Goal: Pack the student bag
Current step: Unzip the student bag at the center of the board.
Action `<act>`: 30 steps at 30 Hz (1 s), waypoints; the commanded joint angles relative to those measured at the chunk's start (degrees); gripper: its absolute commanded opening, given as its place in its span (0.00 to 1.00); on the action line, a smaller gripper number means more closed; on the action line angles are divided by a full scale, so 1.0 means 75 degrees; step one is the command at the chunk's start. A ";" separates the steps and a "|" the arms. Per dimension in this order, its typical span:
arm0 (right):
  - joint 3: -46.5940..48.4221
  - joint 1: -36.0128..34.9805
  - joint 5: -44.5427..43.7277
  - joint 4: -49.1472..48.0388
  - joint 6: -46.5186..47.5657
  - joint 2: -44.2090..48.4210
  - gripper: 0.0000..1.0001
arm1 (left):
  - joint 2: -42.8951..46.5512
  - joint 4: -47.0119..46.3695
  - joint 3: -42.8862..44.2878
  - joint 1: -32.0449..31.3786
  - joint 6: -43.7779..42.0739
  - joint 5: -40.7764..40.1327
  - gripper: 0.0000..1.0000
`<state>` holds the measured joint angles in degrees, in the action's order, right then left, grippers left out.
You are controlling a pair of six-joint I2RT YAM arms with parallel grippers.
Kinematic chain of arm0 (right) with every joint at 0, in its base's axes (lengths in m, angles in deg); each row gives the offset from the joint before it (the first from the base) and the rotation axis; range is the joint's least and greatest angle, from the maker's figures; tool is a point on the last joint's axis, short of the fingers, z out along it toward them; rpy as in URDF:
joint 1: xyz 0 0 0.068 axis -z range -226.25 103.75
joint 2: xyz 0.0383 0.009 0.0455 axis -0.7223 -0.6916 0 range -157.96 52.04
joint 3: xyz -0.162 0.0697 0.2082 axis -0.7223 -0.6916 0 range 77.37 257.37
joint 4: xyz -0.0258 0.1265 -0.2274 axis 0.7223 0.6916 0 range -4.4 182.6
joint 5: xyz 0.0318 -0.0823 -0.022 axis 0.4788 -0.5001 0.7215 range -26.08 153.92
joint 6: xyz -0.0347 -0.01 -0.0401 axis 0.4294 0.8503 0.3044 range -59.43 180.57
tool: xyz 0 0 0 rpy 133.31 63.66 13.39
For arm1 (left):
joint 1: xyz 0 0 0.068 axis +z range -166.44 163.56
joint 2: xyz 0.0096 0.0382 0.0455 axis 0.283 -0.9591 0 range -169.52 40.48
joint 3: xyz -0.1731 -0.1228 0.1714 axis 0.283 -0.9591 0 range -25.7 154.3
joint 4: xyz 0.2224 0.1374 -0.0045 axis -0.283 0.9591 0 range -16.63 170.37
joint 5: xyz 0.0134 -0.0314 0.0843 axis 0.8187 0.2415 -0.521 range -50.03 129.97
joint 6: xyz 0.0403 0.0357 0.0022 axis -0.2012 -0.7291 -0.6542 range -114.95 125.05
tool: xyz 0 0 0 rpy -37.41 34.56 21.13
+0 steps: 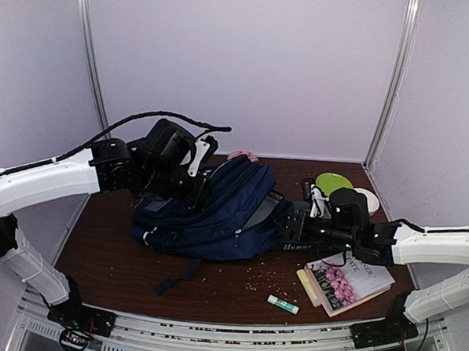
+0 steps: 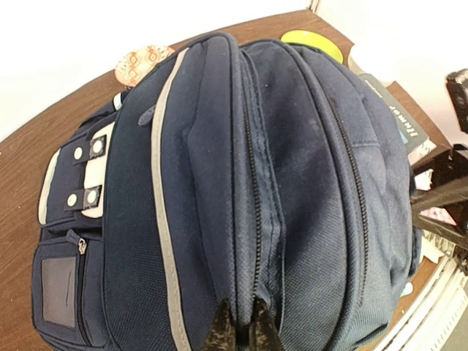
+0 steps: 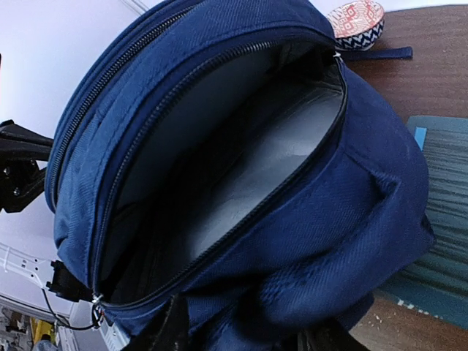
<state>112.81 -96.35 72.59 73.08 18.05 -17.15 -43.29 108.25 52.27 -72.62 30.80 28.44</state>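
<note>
Lab cell: white panels [image 1: 248, 66], aluminium posts [image 1: 393, 81]

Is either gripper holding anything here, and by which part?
Left gripper pinches the student bag at the fabric along a zipper. Right gripper straddles the open compartment's rim; grip cannot be told.

We see a dark wooden counter [image 1: 113, 248] with the bag [image 1: 217, 214] at its middle. At front right lie a book [image 1: 345, 283] and a glue stick [image 1: 283, 305], with a green plate [image 1: 334, 182] behind them.

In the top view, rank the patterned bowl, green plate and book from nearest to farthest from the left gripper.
1. The patterned bowl, just beyond the left gripper.
2. The green plate, back right.
3. The book, front right.
</note>
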 commanded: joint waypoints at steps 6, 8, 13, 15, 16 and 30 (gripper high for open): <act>0.0420 -0.0746 -0.1122 0.1586 0.0965 0.1675 0.54 | -0.0510 -0.1286 0.1407 0.0237 -0.0079 0.0326 0.00; 0.0568 -0.1059 -0.1343 0.1693 0.1105 0.1661 0.54 | -0.0656 -0.1281 0.1609 0.0240 -0.0001 0.0347 0.00; 0.0758 -0.1469 -0.1339 0.1429 0.0971 0.1114 0.53 | -0.0939 -0.1275 0.1916 0.0249 0.0250 0.0316 0.00; 0.0822 -0.1494 -0.1375 0.1277 0.0746 0.0781 0.52 | -0.1021 -0.1275 0.2005 0.0249 0.0342 0.0329 0.00; 0.0847 -0.1494 -0.1469 0.1269 0.0649 0.0630 0.52 | -0.1051 -0.1275 0.2036 0.0249 0.0374 0.0321 0.00; 0.1336 -0.1500 -0.2047 0.1252 0.0603 -0.0376 0.51 | -0.0960 -0.1321 0.1830 0.0249 0.0538 0.0342 0.00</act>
<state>120.51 -107.41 59.96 82.35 22.27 -18.65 -52.80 108.64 63.88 -70.89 34.78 31.19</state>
